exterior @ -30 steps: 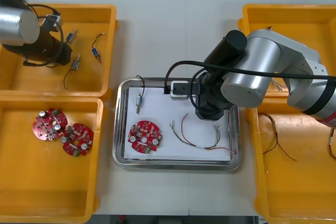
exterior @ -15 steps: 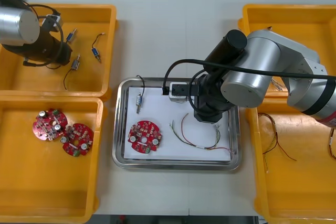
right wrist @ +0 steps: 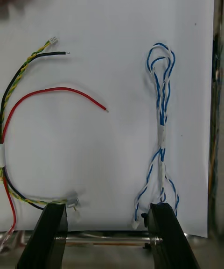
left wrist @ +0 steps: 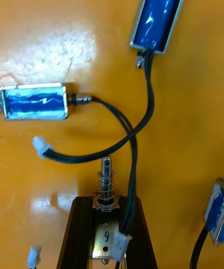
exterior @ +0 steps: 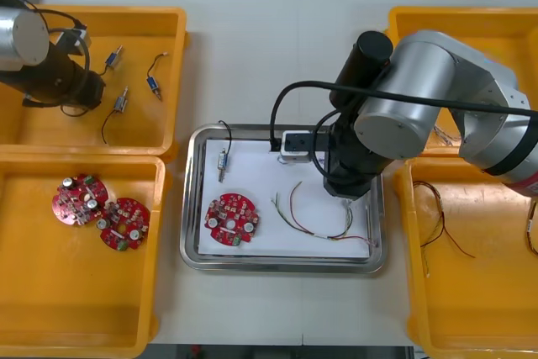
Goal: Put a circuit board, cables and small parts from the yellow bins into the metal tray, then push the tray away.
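Observation:
The metal tray (exterior: 192,199), white inside, holds a round red circuit board (exterior: 231,219), a small metal part (exterior: 223,163) with a black lead, and a red and yellow cable (exterior: 315,216). My right gripper (right wrist: 109,224) hangs open over the tray's right side. A twisted blue and white cable (right wrist: 161,129) lies flat on the white lining just ahead of one finger, touching neither. My left gripper (left wrist: 106,203) is over the far left yellow bin (exterior: 92,14), shut on a small metal part (left wrist: 106,189) with a spring and a black lead.
Several small metal parts (exterior: 154,83) lie loose in the far left bin. The near left bin (exterior: 25,292) holds two red circuit boards (exterior: 80,199). Cables (exterior: 441,220) lie in the near right bin (exterior: 471,308). The far right bin (exterior: 454,14) is partly under my right arm.
My right arm has shifted a little to the right over the tray. My left arm has drawn back slightly toward the bin's left side.

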{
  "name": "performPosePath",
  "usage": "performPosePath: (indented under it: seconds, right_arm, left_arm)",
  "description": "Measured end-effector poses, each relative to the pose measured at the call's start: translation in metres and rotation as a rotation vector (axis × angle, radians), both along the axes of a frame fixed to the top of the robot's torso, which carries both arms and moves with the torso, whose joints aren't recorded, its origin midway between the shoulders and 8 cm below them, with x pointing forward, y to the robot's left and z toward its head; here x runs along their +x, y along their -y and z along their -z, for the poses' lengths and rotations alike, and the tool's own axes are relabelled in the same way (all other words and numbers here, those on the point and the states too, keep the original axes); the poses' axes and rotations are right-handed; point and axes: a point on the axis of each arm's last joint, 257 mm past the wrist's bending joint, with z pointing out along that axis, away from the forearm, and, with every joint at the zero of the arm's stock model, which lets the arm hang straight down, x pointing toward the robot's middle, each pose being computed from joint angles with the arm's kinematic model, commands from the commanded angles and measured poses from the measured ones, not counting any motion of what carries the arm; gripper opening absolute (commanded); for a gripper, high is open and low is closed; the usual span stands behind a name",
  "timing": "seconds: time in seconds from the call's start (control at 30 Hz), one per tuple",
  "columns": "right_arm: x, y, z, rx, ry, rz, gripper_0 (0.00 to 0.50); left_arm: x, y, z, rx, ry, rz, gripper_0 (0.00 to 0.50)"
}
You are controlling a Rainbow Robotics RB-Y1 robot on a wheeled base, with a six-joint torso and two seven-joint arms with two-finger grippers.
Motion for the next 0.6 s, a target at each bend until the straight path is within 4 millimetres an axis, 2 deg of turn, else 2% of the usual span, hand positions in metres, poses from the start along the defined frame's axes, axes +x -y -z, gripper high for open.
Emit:
performPosePath:
  seconds: [0.33, 0.6]
  right_arm:
    - [-0.006, 0.015, -0.046, 0.012, -0.058, 0.139, 0.5]
    - [0.004, 0.023, -0.082, 0.056, 0.051, 0.204, 0.5]
  left_arm:
    - [-0.009, -0.009, -0.004, -0.013, -0.027, -0.01, 0.0]
    - [-0.025, -0.011, -0.03, 0.024, -0.059, 0.027, 0.0]
